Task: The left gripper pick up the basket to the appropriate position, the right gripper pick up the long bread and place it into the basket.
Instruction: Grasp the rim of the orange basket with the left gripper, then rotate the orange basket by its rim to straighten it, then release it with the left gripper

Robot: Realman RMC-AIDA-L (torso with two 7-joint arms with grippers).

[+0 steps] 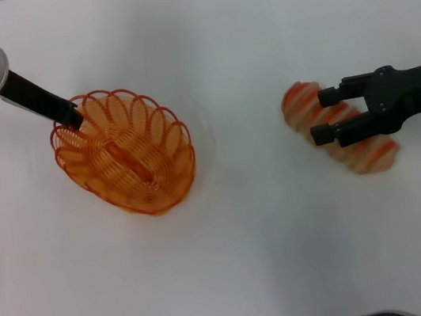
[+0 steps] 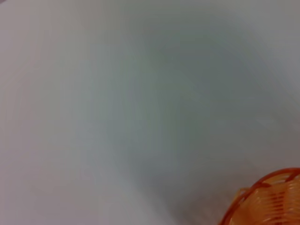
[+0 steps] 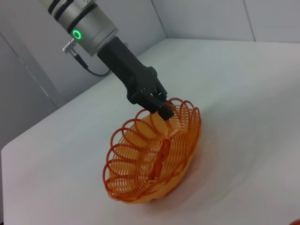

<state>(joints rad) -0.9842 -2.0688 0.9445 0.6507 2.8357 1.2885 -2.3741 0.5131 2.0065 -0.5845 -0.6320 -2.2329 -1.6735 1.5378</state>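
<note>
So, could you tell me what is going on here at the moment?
The left end effector is closing on the rim of the orange wire basket, which looks tipped on the white table. The right end effector is open, its fingers hovering above the long bread, which still lies on the table, well apart from the basket.

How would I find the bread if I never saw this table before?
Look at the white table from the head view and go to its right side, where the right tool reaches in from the edge. Under its two black fingers lies the long bread. It is a tan loaf with orange-red stripes across it, solid and ribbed, unlike the see-through orange wire basket far off on the left.
</note>
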